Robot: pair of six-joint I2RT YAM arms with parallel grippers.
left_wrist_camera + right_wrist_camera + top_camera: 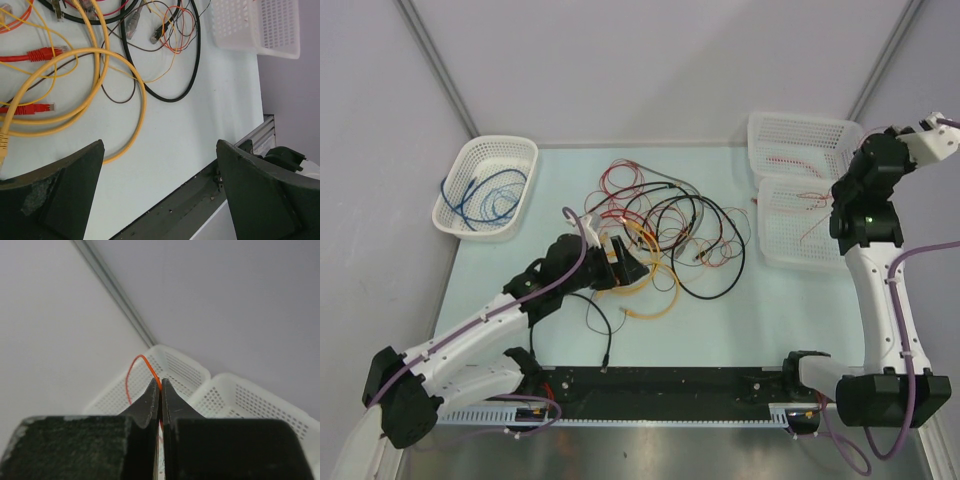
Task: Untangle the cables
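Note:
The cables lie tangled at the table's middle (pixel 665 225): thin red wires, black loops and a thick yellow cable (pixel 645 290). My left gripper (pixel 628 272) hovers over the tangle's near left part, open and empty. In the left wrist view its gripper (pixel 160 187) has its jaws wide apart over bare table, with the yellow cable (pixel 100 50), red plug ends (pixel 40 53) and a black loop (pixel 196 60) beyond. My right gripper (pixel 932 130) is raised high at the far right. In the right wrist view it (pixel 160 384) is shut on a thin orange-red wire (pixel 131 371) that loops above the tips.
A white basket (pixel 460 165) holding a blue cable stands at the far left. Two white baskets (pixel 798 130) (pixel 775 240) with thin red wires stand at the far right, below my right gripper. A black rail (pixel 670 385) runs along the near edge.

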